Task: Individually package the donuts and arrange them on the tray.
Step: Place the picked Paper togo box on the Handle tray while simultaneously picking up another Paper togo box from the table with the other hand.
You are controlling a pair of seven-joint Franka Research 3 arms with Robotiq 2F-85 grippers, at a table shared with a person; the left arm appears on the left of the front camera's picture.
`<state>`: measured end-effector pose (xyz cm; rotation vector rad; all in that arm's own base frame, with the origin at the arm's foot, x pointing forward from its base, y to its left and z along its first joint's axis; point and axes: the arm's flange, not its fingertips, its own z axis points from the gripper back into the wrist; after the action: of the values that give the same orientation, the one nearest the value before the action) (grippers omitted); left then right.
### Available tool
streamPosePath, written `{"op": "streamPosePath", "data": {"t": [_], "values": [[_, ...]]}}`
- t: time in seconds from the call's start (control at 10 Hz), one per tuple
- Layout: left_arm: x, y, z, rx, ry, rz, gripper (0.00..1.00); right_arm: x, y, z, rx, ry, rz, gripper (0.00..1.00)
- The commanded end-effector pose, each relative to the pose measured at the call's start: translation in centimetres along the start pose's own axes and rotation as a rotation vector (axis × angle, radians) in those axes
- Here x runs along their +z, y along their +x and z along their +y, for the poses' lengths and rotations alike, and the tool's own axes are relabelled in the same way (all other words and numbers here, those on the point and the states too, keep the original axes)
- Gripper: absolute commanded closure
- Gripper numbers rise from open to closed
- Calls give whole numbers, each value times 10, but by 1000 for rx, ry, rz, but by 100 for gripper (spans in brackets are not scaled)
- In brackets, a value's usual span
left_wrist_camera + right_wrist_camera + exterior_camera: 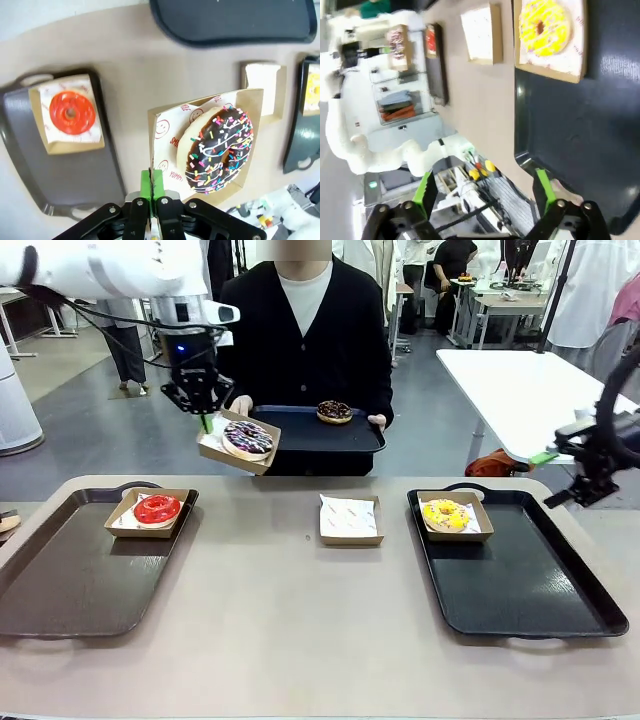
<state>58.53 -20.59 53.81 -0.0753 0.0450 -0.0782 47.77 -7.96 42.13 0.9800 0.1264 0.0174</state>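
My left gripper is shut on the edge of a cardboard box held in the air above the table's far side. A dark donut with coloured sprinkles lies in that box. The red donut sits in a box on the left tray. In a box on the right tray lies the yellow donut. A chocolate donut rests on the tray that the person holds. My right gripper hangs open beyond the right tray.
An empty paper-lined box stands at the table's middle. The person stands at the far side, both hands on their tray. A white table stands behind on the right.
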Motion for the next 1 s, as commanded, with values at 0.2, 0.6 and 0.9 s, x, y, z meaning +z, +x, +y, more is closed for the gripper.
{"op": "streamPosePath", "data": {"t": [0.2, 0.6, 0.9], "values": [[-8, -113, 52, 8, -85, -32, 99, -74, 20, 93, -10, -310, 57, 0], [-31, -168, 101, 133, -123, -12, 99, -142, 58, 155, 21, -481, 24, 0], [-45, -195, 135, 195, -117, 41, 99, -193, 89, 162, 31, -578, 4, 0]]}}
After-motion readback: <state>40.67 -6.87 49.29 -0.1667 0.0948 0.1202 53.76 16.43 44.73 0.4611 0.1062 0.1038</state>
